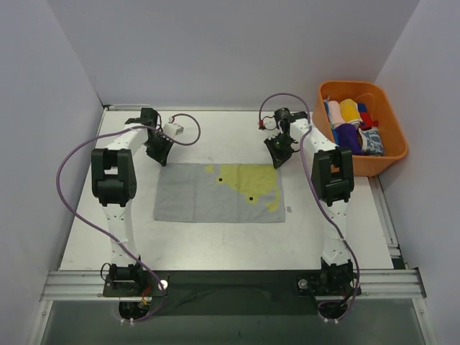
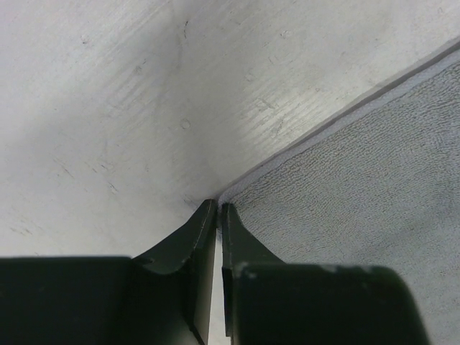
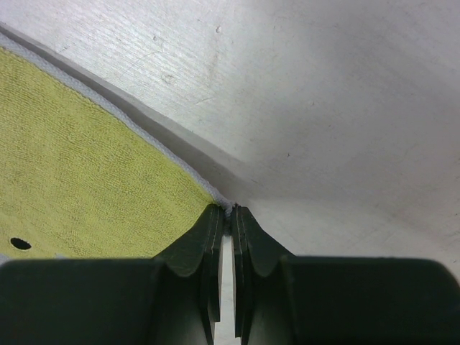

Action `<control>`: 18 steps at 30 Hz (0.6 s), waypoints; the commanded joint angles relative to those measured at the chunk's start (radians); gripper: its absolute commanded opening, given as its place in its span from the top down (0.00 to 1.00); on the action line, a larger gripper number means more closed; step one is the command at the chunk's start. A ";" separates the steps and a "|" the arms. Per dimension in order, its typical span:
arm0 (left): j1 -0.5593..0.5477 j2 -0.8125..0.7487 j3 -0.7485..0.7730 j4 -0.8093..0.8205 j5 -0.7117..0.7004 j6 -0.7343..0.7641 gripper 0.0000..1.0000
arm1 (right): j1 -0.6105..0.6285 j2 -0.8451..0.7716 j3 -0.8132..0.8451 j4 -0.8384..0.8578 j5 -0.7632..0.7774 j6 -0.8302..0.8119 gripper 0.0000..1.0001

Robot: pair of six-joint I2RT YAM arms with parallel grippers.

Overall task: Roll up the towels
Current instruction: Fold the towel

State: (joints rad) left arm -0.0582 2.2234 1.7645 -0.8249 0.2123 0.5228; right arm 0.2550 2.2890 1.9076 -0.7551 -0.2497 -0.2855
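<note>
Top external view: white table (image 1: 215,244), grey towel (image 1: 208,201) with a yellow patch spread flat at centre frame. Orange basket (image 1: 392,154) of rolled cloths sits at upper right. Left gripper (image 1: 162,159) is at the towel's upper-left corner, right gripper (image 1: 277,162) at its upper-right corner. Left wrist view: jaws nearly closed, tips at the corner, can't tell if cloth is pinched. Right wrist view: jaws nearly closed, pale corner fibres caught between the tips.

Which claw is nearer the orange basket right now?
Right. The right claw sits at the far right corner of the towel, just left of the orange basket; the left claw is at its far left corner, across the towel.
</note>
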 commanded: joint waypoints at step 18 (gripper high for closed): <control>0.130 -0.186 0.035 -0.005 0.326 0.058 1.00 | -0.033 -0.118 0.047 -0.038 0.070 -0.193 1.00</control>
State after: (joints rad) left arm 0.0608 2.1773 1.8679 -0.8173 0.4576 0.5087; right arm 0.2451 2.2772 2.0064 -0.7330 -0.2234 -0.4198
